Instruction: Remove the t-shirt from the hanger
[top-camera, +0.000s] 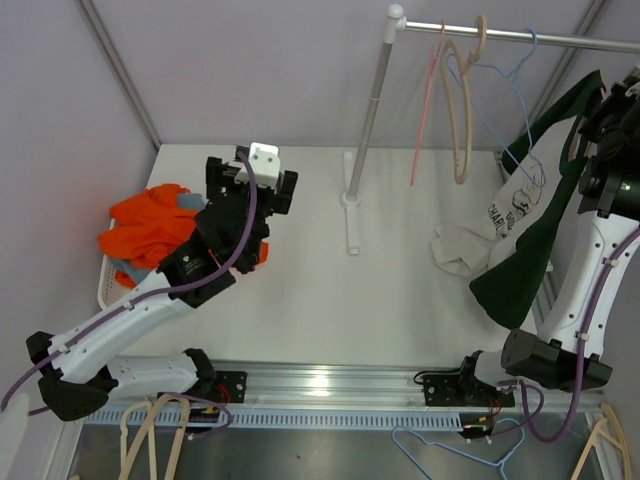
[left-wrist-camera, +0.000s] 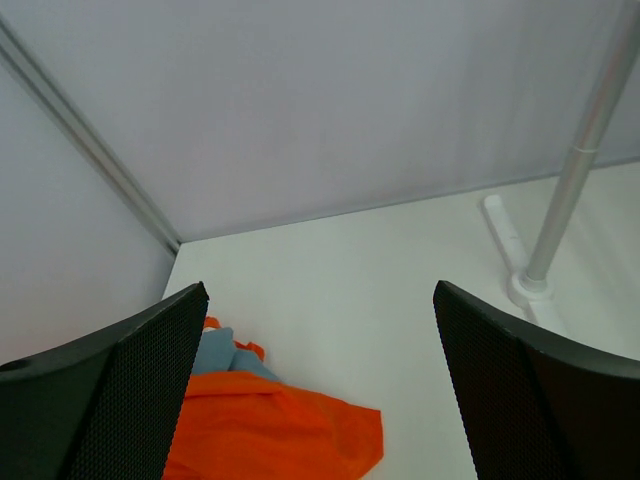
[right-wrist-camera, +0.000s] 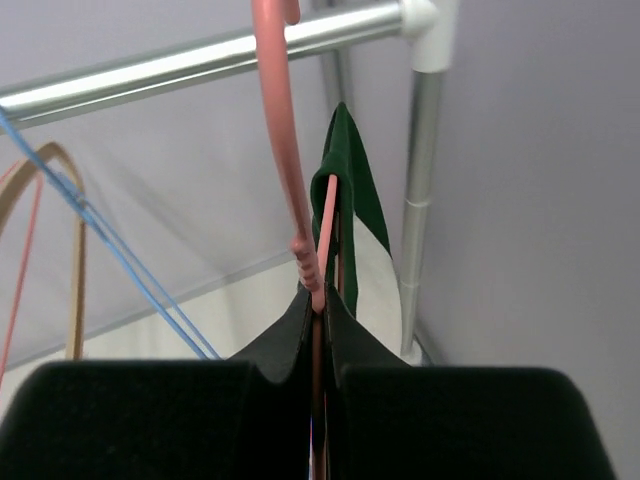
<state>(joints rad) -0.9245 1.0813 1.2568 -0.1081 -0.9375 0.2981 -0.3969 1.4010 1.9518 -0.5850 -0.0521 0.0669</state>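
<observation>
I see one t-shirt (top-camera: 520, 270), dark green with a white printed panel, at the far right of the table (top-camera: 300, 300). It hangs from the hanger in my right gripper. Its long axis runs downward, neck end up at the gripper and hem end low. In the overhead view it slants from upper right to lower left. The white part bunches at the left side, low near the table; I cannot tell whether it touches.

The shirt is on one pink hanger (right-wrist-camera: 285, 150), whose hook is off the clothes rail. My right gripper (right-wrist-camera: 320, 310) is raised to that hanger. Its two fingers are pressed together just below the hook, pinching the hanger's thin pink bar, with green fabric just behind it.

Three bare hangers hang on the rail, left of the shirt: one thin pink hanger (top-camera: 429, 100), one beige hanger (right-wrist-camera: 77, 280) and one blue wire hanger (right-wrist-camera: 105, 235).

My left gripper (top-camera: 252, 178) hovers over the left side of the table, well apart from the shirt. Its fingers are spread wide and hold nothing. Just beside it, orange clothes (top-camera: 150, 225) are heaped in one white basket (top-camera: 104, 285).
</observation>
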